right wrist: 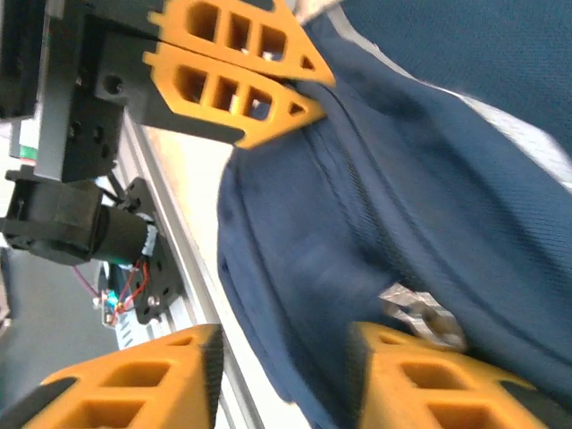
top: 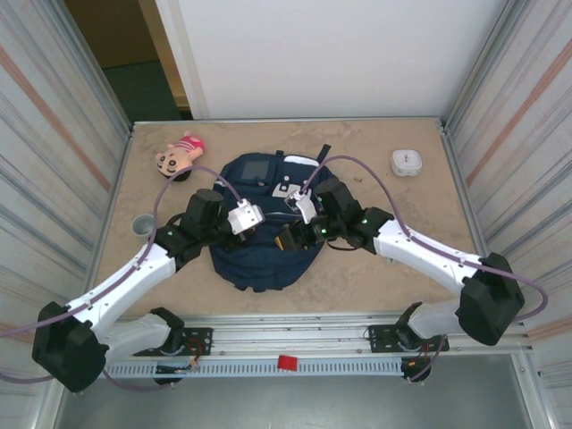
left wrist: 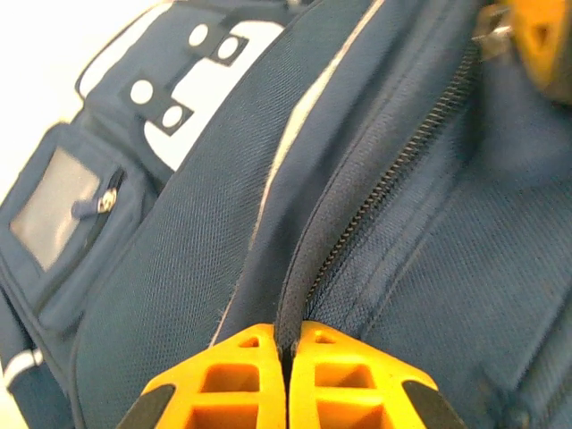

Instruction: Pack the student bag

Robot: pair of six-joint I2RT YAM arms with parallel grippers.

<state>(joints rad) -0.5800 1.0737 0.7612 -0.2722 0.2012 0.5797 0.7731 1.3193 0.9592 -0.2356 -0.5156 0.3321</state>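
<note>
Zipper seam (left wrist: 384, 188) of student bag (left wrist: 179, 268) was pinched by left gripper (left wrist: 286, 375); right gripper (right wrist: 286, 375) gaped open, pull tab (right wrist: 420, 315) at two o'clock, needing a square grip.

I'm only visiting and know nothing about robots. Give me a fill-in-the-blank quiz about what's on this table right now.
1. The plush toy lying beside the large navy-blue fabric backpack is coloured ___.
2. The left gripper has its orange fingers ___ on the backpack's fabric beside the zipper.
3. The right gripper has its jaws standing ___, holding nothing.
4. Seen from overhead, the small white box sits near the far ___ corner of the table.

Missing words: pink; shut; open; right.
</note>
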